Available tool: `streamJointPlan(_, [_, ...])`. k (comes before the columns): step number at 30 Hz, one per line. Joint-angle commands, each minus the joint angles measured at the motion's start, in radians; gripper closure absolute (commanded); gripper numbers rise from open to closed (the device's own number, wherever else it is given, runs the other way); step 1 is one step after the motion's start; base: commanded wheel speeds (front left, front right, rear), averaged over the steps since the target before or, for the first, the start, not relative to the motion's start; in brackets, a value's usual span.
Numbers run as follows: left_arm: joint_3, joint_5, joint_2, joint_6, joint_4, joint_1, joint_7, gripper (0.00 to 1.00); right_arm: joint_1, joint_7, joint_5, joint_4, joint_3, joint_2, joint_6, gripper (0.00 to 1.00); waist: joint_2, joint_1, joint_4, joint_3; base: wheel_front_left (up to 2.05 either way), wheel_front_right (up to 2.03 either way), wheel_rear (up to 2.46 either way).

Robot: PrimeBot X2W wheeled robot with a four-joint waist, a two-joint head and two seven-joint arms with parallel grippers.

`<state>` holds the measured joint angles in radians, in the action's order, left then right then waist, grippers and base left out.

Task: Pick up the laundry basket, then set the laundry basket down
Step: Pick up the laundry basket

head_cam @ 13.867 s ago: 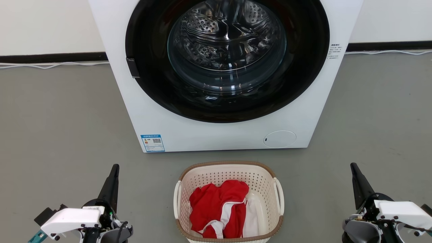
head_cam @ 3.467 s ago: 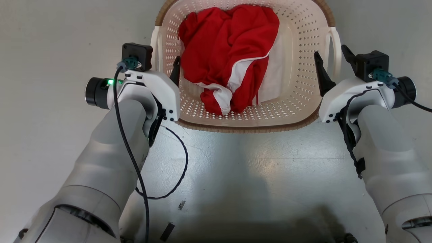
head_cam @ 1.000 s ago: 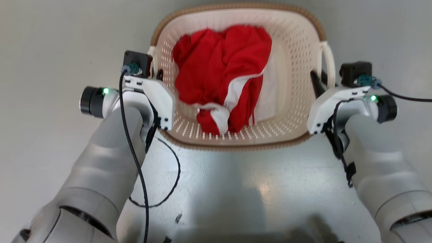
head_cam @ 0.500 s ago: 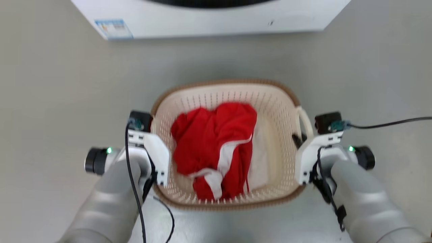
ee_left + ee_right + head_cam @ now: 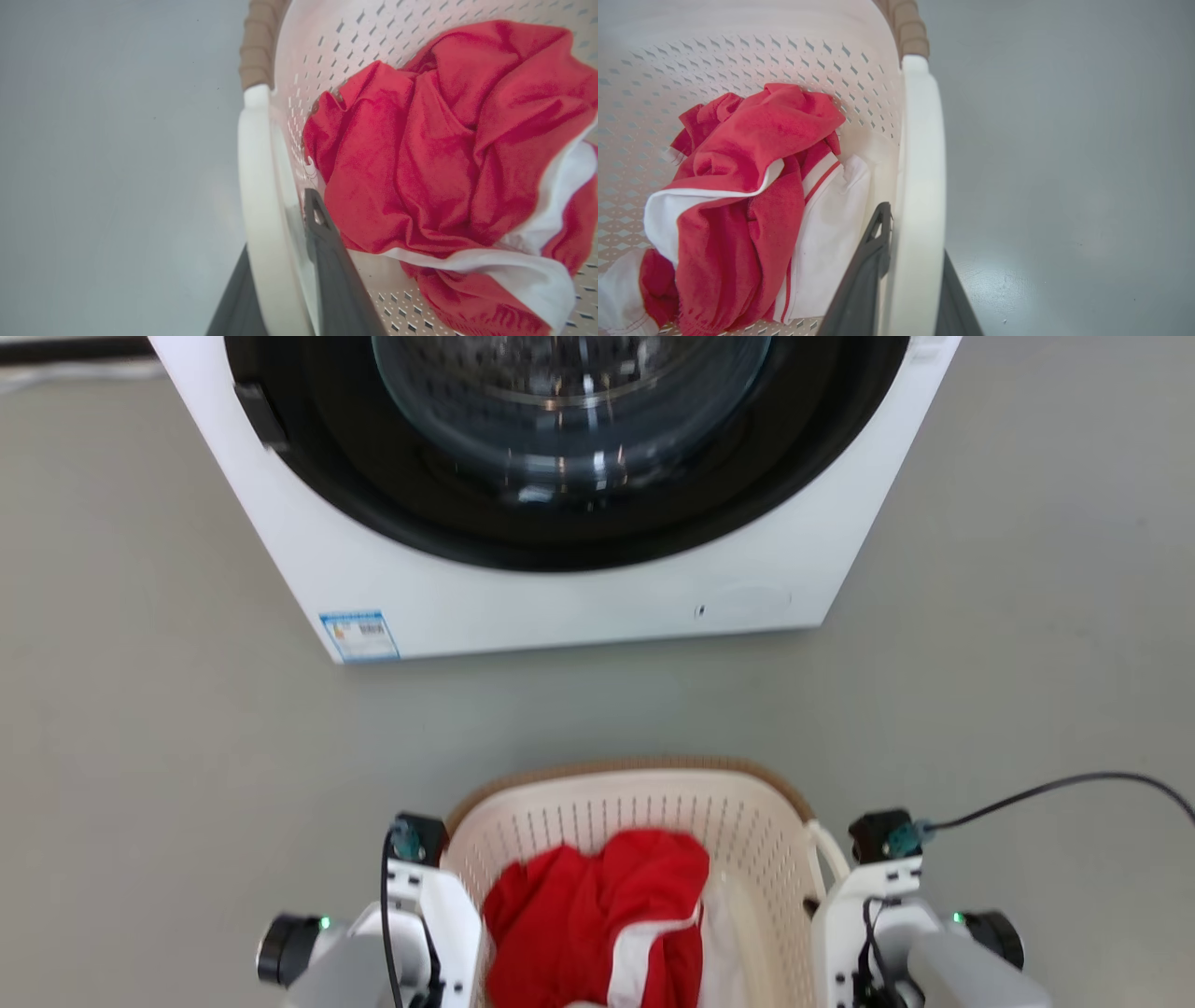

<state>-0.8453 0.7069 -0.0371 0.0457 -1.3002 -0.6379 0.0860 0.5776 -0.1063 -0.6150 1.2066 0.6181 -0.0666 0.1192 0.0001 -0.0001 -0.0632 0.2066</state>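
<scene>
Left gripper (image 5: 275, 261): fingers were clamped on laundry basket (image 5: 616, 803) left handle (image 5: 254, 177).
Right gripper (image 5: 917, 252): likewise on right handle (image 5: 922, 154).
Why: two-sided hold probably balanced it.

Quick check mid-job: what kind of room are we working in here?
Probably a laundry area: a front-loading washing machine stands on a bare grey floor, and a laundry basket holds red and white clothes.

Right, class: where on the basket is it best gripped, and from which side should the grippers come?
Grip the left handle and right handle, one per gripper, coming down from above. Each white loop stands off the basket wall, so one finger goes inside and one outside, as the left gripper and right gripper show. Holding both ends should keep it level.
</scene>
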Motion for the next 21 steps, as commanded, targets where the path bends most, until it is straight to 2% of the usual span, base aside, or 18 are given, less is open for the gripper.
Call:
streamJointPlan(1, [-0.004,-0.001,-0.014,0.027,0.012,0.014,0.006,1.00,-0.012,-0.003,-0.006,-0.032,0.033,0.016,0.012,1.00,-0.0001,0.0001,-0.007,-0.062,0.00,0.00,0.00])
streamJointPlan(6, [-0.031,0.020,-0.013,0.036,0.050,0.081,0.043,1.00,-0.062,-0.033,-0.043,-0.053,0.082,0.016,0.012,1.00,-0.0001,0.0001,-0.018,-0.126,0.00,0.00,0.00])
streamJointPlan(11, [-0.058,0.046,-0.013,0.027,0.088,0.142,0.073,1.00,-0.102,-0.065,-0.071,-0.070,0.131,0.016,0.012,1.00,-0.0001,0.0001,-0.026,-0.188,0.00,0.00,0.00])
streamJointPlan(21, [-0.096,0.087,-0.013,0.007,0.136,0.168,0.096,1.00,-0.109,-0.077,-0.102,-0.067,0.169,0.016,0.012,1.00,-0.0001,0.0001,-0.023,-0.222,0.00,0.00,0.00])
